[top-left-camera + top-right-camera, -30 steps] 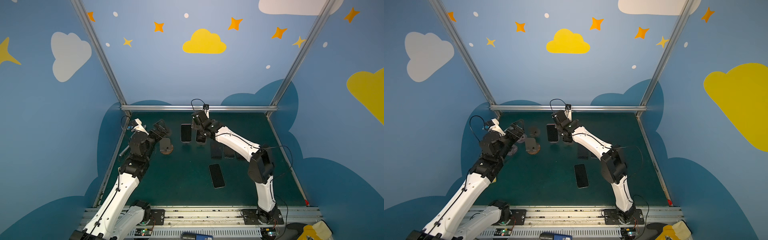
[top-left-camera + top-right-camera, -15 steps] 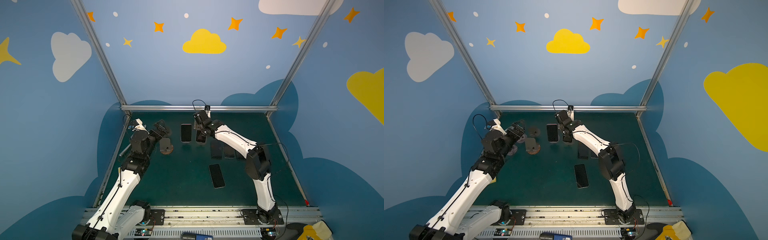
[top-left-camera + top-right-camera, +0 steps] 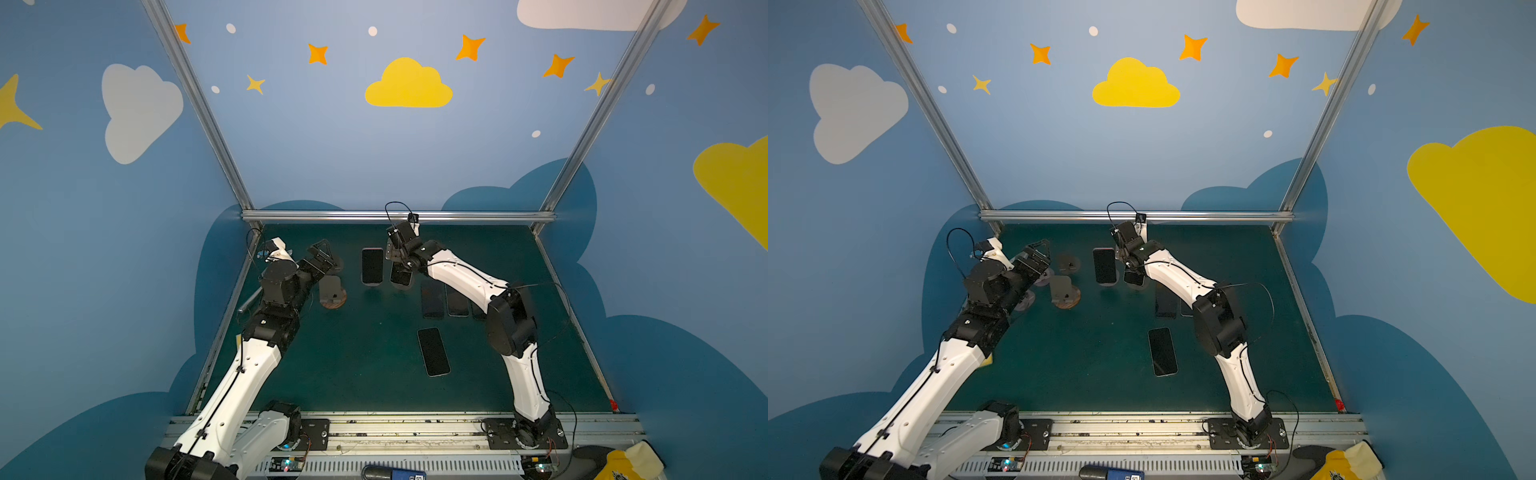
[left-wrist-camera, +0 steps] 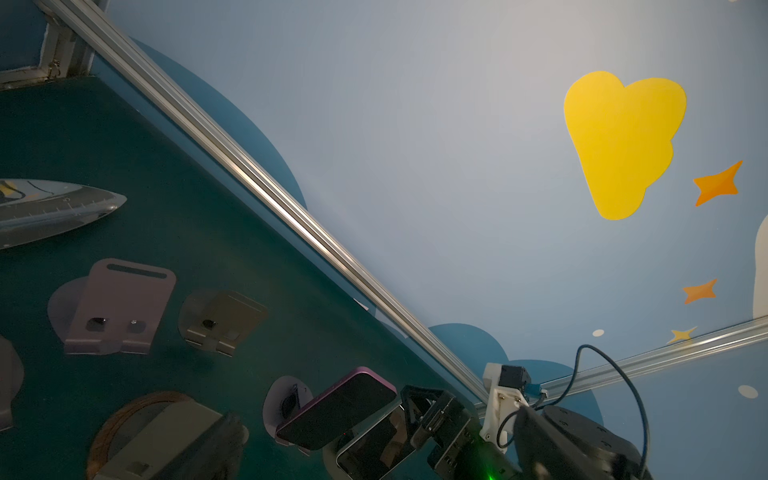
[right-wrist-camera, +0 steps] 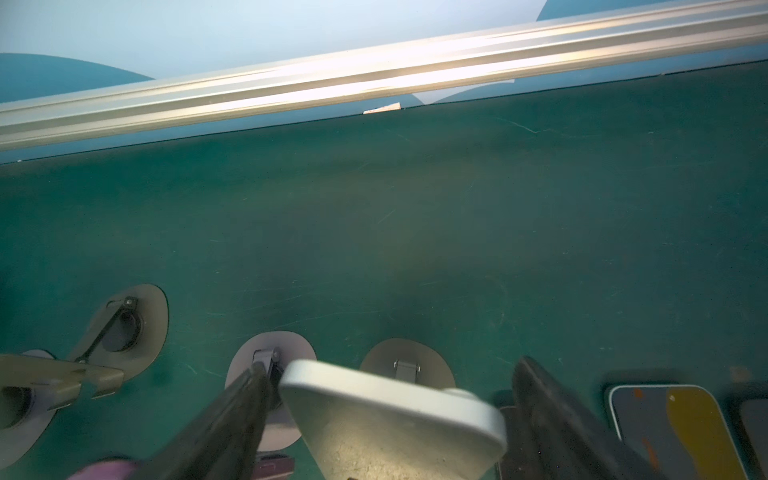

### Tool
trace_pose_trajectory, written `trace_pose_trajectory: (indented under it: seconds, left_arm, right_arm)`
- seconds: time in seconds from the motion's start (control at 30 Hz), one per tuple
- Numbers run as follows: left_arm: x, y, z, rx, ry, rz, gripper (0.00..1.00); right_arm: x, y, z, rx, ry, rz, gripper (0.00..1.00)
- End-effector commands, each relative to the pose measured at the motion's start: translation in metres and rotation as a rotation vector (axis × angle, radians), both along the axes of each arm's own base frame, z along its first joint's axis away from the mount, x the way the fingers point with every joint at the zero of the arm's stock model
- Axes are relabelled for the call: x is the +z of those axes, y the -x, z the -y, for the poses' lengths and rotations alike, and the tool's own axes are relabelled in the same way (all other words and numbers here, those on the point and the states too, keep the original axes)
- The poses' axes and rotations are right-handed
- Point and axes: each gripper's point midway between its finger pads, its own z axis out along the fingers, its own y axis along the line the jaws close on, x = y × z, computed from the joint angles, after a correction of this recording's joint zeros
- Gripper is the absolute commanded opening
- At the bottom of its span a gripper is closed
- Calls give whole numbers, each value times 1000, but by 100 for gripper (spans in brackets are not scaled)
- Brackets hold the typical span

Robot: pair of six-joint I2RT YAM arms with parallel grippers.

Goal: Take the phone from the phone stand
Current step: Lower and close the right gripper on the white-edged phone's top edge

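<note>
Surface (image 3: pixel 374 374): nothing on it has shifted in the last second. Right arm (image 3: pixel 465 274) has pulled its elbow in, trimming the approach. Left tool (image 3: pixel 322 254), left of centre in both top views, is spread wide and empty (parked by the bare stands (image 3: pixel 332 293)). Right tool (image 3: pixel 400 259), upper middle, straddles the silver phone (image 5: pixel 395 419), jaws apart, contact unclear. Phone sits on its phone stand (image 5: pixel 382 353), unlifted. Reads as final alignment: grasp not made, removal still to do.
</note>
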Motion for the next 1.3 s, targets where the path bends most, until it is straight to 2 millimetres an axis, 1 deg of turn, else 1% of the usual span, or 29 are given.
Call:
trace_pose_trajectory:
  seconds: [0.0,0.13,0.27,0.47,0.57,0.67,0.8,0.87,1.07,1.27]
  left_arm:
    - [7,-1,-1,-4,6,24,100]
    - [7,-2,0,-8,14,23,100]
    - [6,-2,-1,-4,12,21,100]
    - [6,-2,-1,-5,17,22,100]
    - [8,-3,-3,-4,23,25,100]
    - [7,-3,-4,0,22,25,100]
    - [6,-4,-3,-3,27,21,100]
    - [5,-4,-3,-3,28,20,100]
    - [5,-4,-2,-9,30,24,100]
    - [5,-5,-1,-19,35,27,100]
  right_arm:
    - [5,-6,-4,-16,-27,19,92]
    - [4,-6,6,-94,-2,43,91]
    - [4,-8,4,-140,-13,71,91]
    - [-6,-13,-2,-143,-3,54,91]
    - [-10,-11,1,-161,-7,42,88]
    - [-14,-5,3,-172,-21,22,83]
    - [-14,0,-2,-149,-46,40,74]
    - [-13,0,-5,-132,-52,39,72]
    - [-8,0,-9,-101,-29,52,70]
    - [10,3,-15,-45,2,99,68]
